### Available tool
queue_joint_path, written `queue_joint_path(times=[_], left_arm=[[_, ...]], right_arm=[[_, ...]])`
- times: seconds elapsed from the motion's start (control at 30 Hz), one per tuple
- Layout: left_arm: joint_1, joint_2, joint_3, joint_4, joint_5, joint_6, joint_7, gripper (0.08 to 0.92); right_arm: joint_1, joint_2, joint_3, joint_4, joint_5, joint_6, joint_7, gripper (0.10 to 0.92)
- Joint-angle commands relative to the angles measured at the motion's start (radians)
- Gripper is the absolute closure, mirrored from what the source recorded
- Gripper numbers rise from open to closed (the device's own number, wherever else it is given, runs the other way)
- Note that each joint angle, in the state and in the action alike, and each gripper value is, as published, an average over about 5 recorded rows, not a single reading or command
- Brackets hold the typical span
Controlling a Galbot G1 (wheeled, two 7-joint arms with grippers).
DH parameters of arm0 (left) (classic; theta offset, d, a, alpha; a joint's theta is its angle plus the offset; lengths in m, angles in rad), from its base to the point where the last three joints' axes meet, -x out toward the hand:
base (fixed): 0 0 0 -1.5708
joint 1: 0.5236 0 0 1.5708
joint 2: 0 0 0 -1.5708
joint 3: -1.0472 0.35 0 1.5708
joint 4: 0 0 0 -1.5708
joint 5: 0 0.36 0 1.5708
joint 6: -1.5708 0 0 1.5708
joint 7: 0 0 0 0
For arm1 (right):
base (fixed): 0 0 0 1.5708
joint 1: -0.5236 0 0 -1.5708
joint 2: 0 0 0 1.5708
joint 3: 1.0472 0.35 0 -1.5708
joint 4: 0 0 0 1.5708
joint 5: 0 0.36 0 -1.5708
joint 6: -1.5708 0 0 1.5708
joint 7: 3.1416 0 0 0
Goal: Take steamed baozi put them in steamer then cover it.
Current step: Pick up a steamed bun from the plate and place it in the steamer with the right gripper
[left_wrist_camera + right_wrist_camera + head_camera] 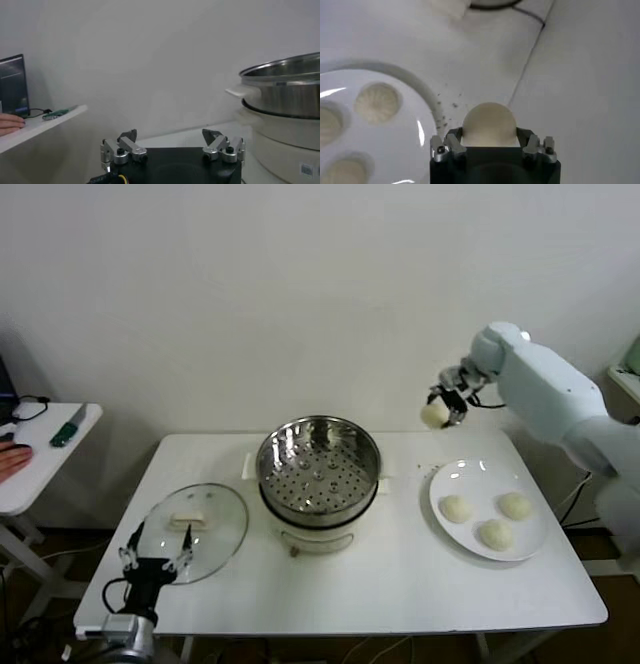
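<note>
Progress: early; no bun sits in the steamer (318,471) yet, so all four remain to load and the covering is undone.
Right pincer (441,410): clamped on one baozi (434,415), raised above the desk (400,584) behind the plate (530,536).
Remaining buns: three on the plate, right of the steamer.
Cover (195,529): flat on the desk, left of the steamer.
Left pincer (157,562): spread wide, empty, low by the cover's near edge.

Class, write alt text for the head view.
The right gripper holds one baozi above the table's far edge, between the empty steamer and a plate holding three more. The left gripper waits open by the cover.
</note>
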Motion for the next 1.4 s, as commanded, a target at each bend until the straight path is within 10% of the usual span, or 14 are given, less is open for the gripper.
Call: queue_joint_path(times=[0.03, 0.73, 1.4], left_arm=[[0.005, 0.001, 0.005, -0.002, 0.001, -0.002, 0.001, 0.177], [0.01, 0.018, 0.006, -0.023, -0.012, 0.005, 0.0, 0.177], [0.009, 0.013, 0.009, -0.018, -0.01, 0.007, 0.0, 0.177]], right_arm=[[0.222, 0.105, -0.295, 0.17, 0.168, 0.081, -0.016, 0.313], [0.01, 0.412, -0.191, 0.11, -0.317, 0.317, 0.073, 0.308], [-0.077, 0.445, -0.185, 0.036, -0.369, 0.321, 0.087, 0.299]])
